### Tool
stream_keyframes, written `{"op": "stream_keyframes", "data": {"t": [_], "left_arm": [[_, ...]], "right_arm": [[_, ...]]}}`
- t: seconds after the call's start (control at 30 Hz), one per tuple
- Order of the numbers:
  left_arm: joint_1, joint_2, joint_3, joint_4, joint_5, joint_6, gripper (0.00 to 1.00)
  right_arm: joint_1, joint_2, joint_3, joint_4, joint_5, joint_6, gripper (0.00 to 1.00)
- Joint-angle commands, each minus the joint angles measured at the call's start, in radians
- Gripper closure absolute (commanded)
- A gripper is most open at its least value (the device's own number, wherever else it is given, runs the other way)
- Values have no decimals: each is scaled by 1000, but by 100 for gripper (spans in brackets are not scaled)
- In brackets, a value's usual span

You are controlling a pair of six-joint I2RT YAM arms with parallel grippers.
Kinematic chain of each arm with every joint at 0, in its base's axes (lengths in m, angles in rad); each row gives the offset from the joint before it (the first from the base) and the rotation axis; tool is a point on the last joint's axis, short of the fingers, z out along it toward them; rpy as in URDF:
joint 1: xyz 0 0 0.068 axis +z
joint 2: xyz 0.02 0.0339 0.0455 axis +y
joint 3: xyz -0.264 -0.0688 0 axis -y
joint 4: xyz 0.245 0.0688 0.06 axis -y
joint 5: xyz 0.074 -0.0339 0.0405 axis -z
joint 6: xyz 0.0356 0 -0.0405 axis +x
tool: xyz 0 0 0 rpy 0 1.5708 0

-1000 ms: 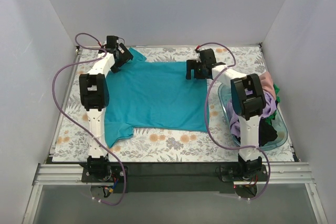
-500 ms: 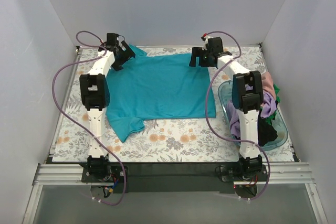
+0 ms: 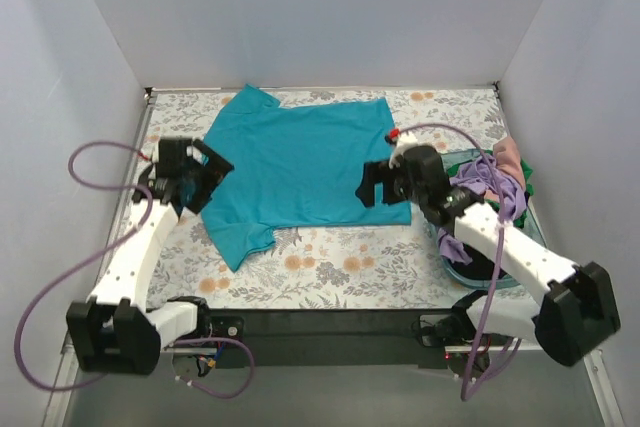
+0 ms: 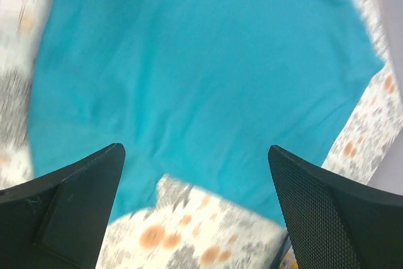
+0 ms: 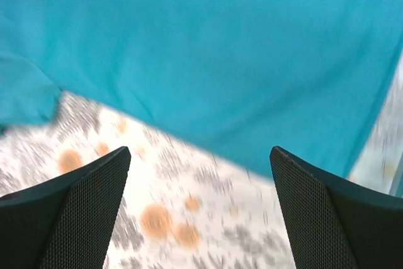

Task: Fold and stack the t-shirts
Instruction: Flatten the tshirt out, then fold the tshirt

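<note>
A teal t-shirt point(image 3: 300, 162) lies spread flat on the floral table cover, one sleeve at the far left and one at the near left. It fills the upper part of the left wrist view point(image 4: 201, 61) and the right wrist view point(image 5: 220, 48). My left gripper point(image 3: 207, 179) is open and empty at the shirt's left edge. My right gripper point(image 3: 368, 187) is open and empty above the shirt's near right corner. Both wrist views are blurred by motion.
A clear blue basket point(image 3: 535, 252) at the right holds a heap of other shirts point(image 3: 495, 182) in purple, pink, green and black. White walls close in the table on three sides. The floral cover point(image 3: 340, 262) shows bare along the near side.
Both grippers moved away from the shirt's far corners and drew back toward the near side. The shirt, dragged farther back on the table, now lies flat and still.
</note>
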Motion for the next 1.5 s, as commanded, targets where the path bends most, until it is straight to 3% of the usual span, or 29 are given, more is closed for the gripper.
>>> {"op": "stream_keyframes", "data": {"t": [0.0, 0.13, 0.23, 0.33, 0.53, 0.67, 0.83, 1.07, 1.1, 1.47], "left_arm": [[-21, -161, -252, -36, -23, -133, 2], [-25, -299, -391, -108, -34, -170, 2], [-30, -346, -470, -140, -37, -236, 2], [-38, -376, -512, -123, 26, -242, 8], [-131, -322, -532, -149, -55, -325, 10], [-183, -239, -581, -134, -87, -377, 18], [-194, -170, -598, -132, -130, -417, 32], [-194, -138, -609, -91, -143, -419, 85], [-194, -136, -609, -85, -140, -416, 99], [-194, -212, -491, -97, -201, -381, 100]], "right_arm": [[5, -118, -217, 9, 94, 129, 1], [7, -348, -349, 9, 129, 204, 2], [7, -416, -388, 0, 145, 222, 2], [7, -427, -403, -17, 158, 242, 1], [7, -390, -417, -32, 174, 264, 2], [7, -373, -408, -35, 192, 262, 1], [5, -350, -397, -52, 224, 261, 2], [5, -286, -392, -54, 240, 264, 2], [5, -274, -394, -54, 229, 264, 2], [5, -140, -360, -51, 243, 264, 2]]}}
